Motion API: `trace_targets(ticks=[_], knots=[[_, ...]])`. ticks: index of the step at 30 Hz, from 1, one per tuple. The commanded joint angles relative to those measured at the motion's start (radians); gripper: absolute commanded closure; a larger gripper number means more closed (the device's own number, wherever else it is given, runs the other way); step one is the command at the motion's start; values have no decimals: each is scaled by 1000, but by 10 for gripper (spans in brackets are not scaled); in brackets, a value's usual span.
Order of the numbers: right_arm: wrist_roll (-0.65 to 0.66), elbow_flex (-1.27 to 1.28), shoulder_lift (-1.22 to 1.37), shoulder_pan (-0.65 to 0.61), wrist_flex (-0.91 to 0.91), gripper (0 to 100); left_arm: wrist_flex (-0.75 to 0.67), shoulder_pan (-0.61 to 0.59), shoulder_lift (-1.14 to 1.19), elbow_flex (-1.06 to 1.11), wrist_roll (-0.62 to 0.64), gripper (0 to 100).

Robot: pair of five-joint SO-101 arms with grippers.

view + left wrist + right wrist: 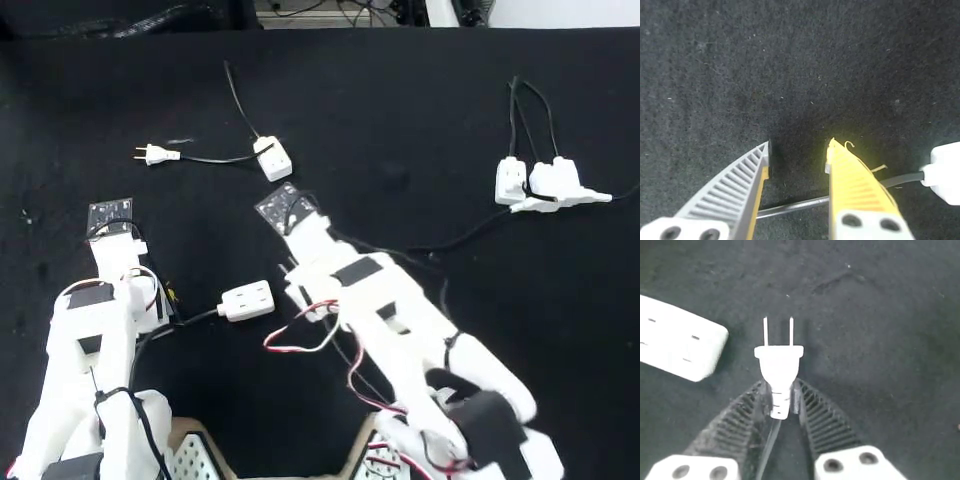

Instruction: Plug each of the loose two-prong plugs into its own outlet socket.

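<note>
Nearest on the left, the left gripper (799,145) hangs low over the black table (400,120) with its fingers spread apart and nothing between them. A black cord (790,206) runs across beneath their bases. That arm is folded back close to its base. Just to its right lies the near outlet (247,300), its slots unfilled.

Farther out, at the middle, the right arm stretches forward and low. The right gripper (779,385) is clamped on the body of a white plug (779,362), whose prongs point away from the arm. The near outlet lies just beside the prongs but apart from them, and it is turned so that its slots do not face them. This plug is therefore lifted but not yet seated.

At the far left a loose plug (150,154) rests untouched. At the far right, a joined pair (545,183) looks already mated, though I cannot tell for sure. By that reckoning, one connection is probably made and two remain.
</note>
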Motion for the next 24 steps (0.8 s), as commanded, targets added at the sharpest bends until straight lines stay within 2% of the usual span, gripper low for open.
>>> trace_targets(ticks=[1, 5, 7, 12, 16, 24], knots=[[-6, 10, -84, 8, 25, 970, -18, -7, -34, -10, 0, 809], [-6, 13, -62, -44, 26, 868, -18, -7, -34, -10, 0, 809], [-6, 4, -28, -63, 23, 848, -18, -7, -34, -8, 0, 809], [-11, -64, 91, -61, -17, 847, -18, -7, -34, -8, 0, 809], [-54, -131, 163, -61, 32, 847, -18, -7, -34, -8, 0, 809], [-55, -137, 101, -61, 44, 884, -18, -7, -34, -10, 0, 809]])
